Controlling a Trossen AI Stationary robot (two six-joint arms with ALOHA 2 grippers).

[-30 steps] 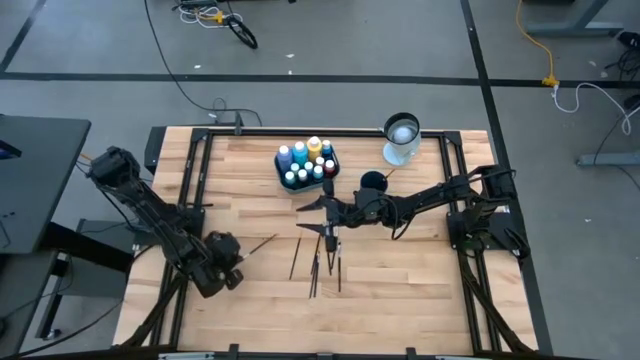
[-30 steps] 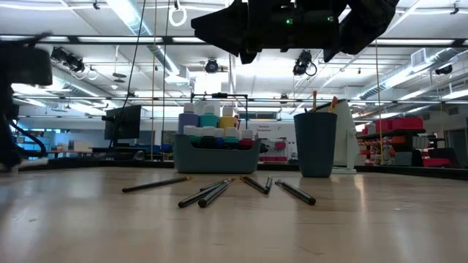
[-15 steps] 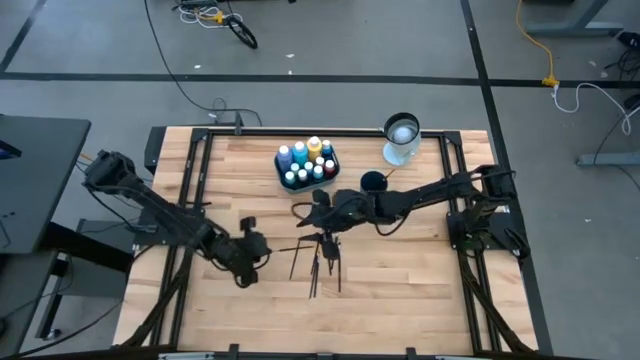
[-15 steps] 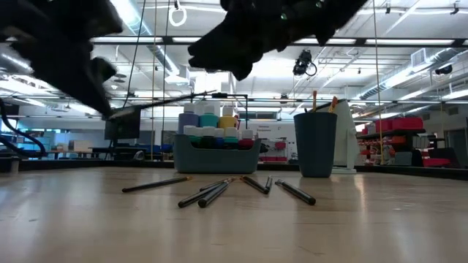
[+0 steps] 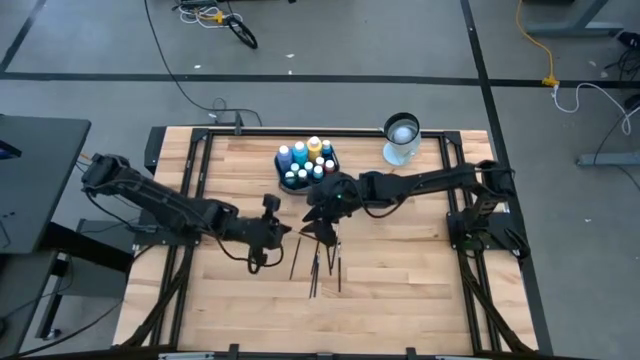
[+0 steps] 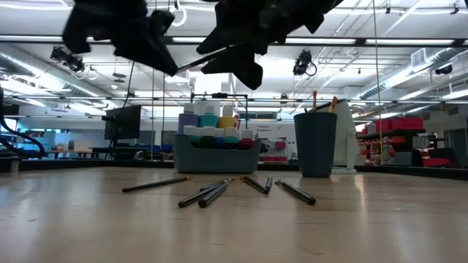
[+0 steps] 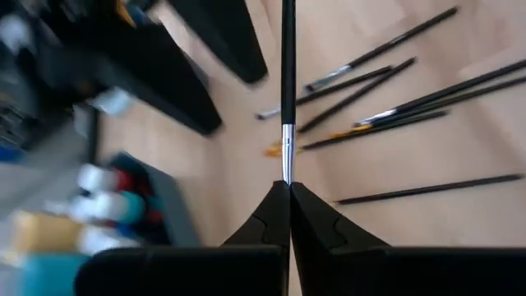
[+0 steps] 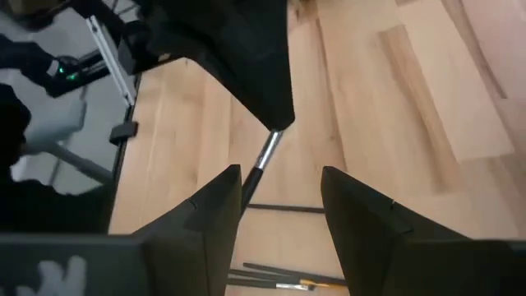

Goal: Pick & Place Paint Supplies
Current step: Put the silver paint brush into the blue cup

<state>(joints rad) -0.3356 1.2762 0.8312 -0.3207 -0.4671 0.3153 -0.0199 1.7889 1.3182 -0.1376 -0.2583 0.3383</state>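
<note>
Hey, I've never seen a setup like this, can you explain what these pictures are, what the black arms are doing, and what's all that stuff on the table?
These are two robot arms at a wooden table, each ending in two fingers. One picture looks straight down, one looks level across the tabletop, and two come from cameras on the wrists.

The left gripper is shut on a thin brush, held up above the table. The right gripper is open, its fingers on either side of that brush's handle, so this looks like a handover between the arms.

Below them, more loose brushes lie on the wood. Behind stand a teal tray of small paint bottles and a dark cup.
</note>
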